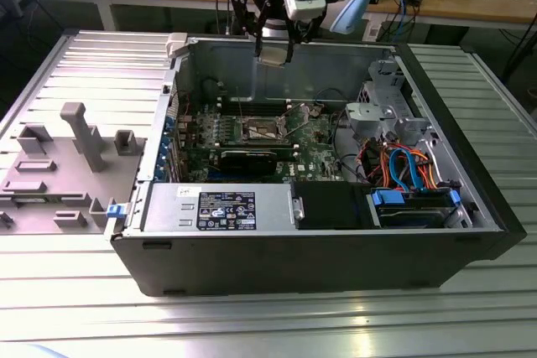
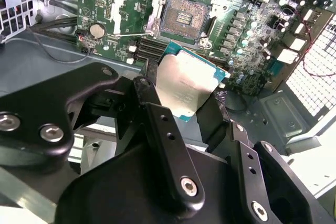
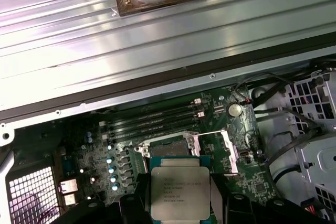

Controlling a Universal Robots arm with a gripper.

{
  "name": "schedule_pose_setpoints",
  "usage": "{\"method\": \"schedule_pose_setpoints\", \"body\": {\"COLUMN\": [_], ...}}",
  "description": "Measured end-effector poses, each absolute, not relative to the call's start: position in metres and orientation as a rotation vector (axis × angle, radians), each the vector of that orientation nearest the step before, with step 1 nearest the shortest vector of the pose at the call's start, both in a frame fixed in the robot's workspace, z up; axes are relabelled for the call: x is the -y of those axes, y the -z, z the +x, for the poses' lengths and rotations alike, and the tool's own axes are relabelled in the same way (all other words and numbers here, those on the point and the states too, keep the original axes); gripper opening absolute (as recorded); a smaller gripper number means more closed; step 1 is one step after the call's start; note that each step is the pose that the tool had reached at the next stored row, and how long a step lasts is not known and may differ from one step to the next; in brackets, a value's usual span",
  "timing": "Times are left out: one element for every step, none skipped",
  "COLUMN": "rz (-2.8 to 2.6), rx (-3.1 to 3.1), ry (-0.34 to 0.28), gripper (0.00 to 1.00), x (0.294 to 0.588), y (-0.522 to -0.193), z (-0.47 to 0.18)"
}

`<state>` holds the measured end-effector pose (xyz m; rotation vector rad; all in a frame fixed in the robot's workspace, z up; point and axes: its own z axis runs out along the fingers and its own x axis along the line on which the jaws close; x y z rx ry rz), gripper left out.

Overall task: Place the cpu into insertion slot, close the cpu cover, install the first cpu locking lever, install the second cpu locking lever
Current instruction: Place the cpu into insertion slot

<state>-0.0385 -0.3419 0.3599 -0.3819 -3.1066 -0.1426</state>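
The bench (image 1: 75,308) carries an open computer case (image 1: 336,266) at the centre of the exterior view, with its circuit board (image 1: 315,136) exposed. At upper centre the tool (image 1: 274,46) is clamped on the edges of the cpu (image 1: 273,53), holding it level and clear above the circuit board. The insertion slot (image 2: 186,17) sits bare, and the cpu cover (image 2: 118,6) is swung back, evidently to admit the chip.

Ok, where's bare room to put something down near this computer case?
The ribbed table in front of the case is bare, also along its exterior view's right side. Crowded: inside the case, with board and cables, and the fixture tray.
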Motion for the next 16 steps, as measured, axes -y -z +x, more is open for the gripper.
{"method": "schedule_pose_setpoints", "body": {"rz": [-0.389,-0.396,-0.403,-0.403,-0.403,-0.403,-0.403,-0.403,-0.403,-0.403,-0.403,-0.403,-0.403,-0.403,-0.403,-0.404], "rx": [3.106,3.105,3.105,3.105,3.105,3.105,3.105,3.105,3.105,3.105,3.105,3.105,3.105,3.105,3.105,3.105], "ry": [0.143,0.143,0.143,0.143,0.143,0.143,0.143,0.143,0.143,0.143,0.143,0.143,0.143,0.143,0.143,0.143], "gripper": [0.54,0.54,0.54,0.54,0.54,0.54,0.54,0.54,0.54,0.54,0.54,0.54,0.54,0.54,0.54,0.54], "x": [0.3419,0.3419,0.3419,0.3419,0.3419,0.3419,0.3419,0.3419,0.3419,0.3419,0.3419,0.3419,0.3419,0.3419,0.3419,0.3419], "y": [-0.3598,-0.3598,-0.3597,-0.3597,-0.3597,-0.3597,-0.3597,-0.3597,-0.3597,-0.3597,-0.3597,-0.3597,-0.3597,-0.3597,-0.3597,-0.3597], "z": [-0.0385,-0.0386,-0.0386,-0.0385,-0.0386,-0.0386,-0.0386,-0.0385,-0.0385,-0.0386,-0.0385,-0.0386,-0.0385,-0.0386,-0.0386,-0.0385]}}
